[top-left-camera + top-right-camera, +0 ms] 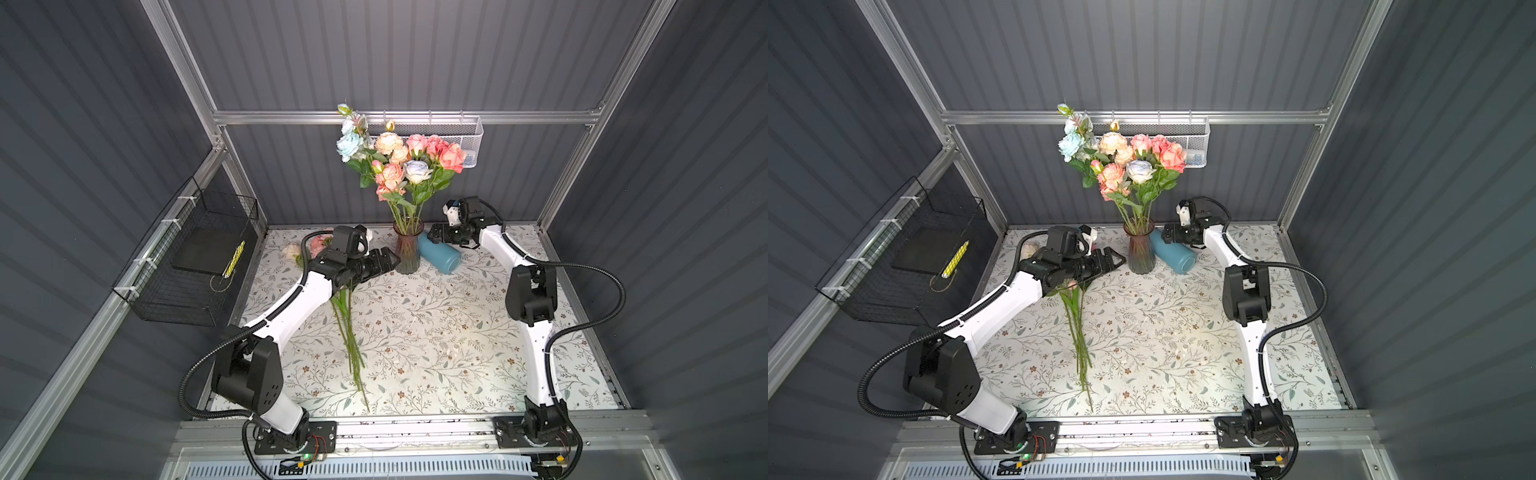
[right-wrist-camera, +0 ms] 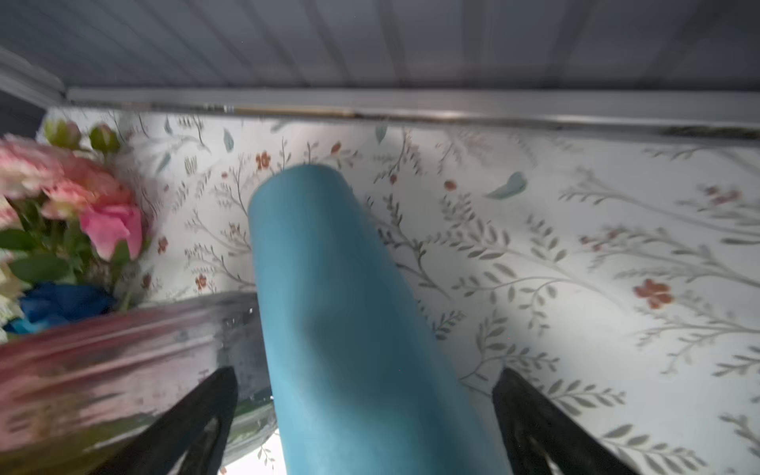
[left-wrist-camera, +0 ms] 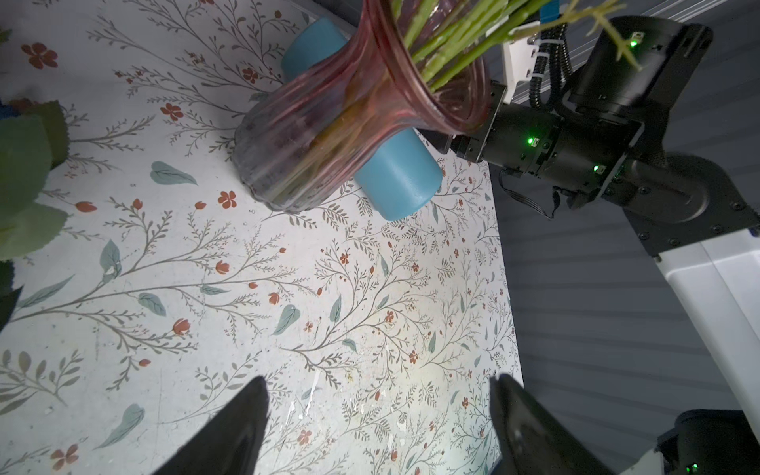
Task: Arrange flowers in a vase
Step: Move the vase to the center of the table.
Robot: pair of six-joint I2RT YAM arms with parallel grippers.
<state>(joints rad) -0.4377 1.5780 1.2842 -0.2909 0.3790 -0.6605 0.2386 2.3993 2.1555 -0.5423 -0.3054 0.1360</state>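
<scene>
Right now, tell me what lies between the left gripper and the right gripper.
Both top views show the pink vase holding flowers and, beside it, a blue cylinder on its side, one end just below the open right gripper.

The flowers (image 1: pixel 399 160) in the vase (image 1: pixel 408 255) are shown in pink, peach, cream and pale blue above green stems and leaves, while a dark blue bloom (image 2: pixel 61 306) is caught in the right wrist view; the vase itself is tinted a smoky rose and ribbed vertically. A plain teal-blue cylinder (image 1: pixel 441 257) is set off by a pale tablecloth (image 1: pixel 436 345) printed with grey-green sprigs and small rust-red blossoms. The scene is enclosed by dark grey ribbed walls (image 1: pixel 415 54), and a white mesh basket (image 1: pixel 473 137) and a black wire basket (image 1: pixel 166 309) are also pictured.
</scene>
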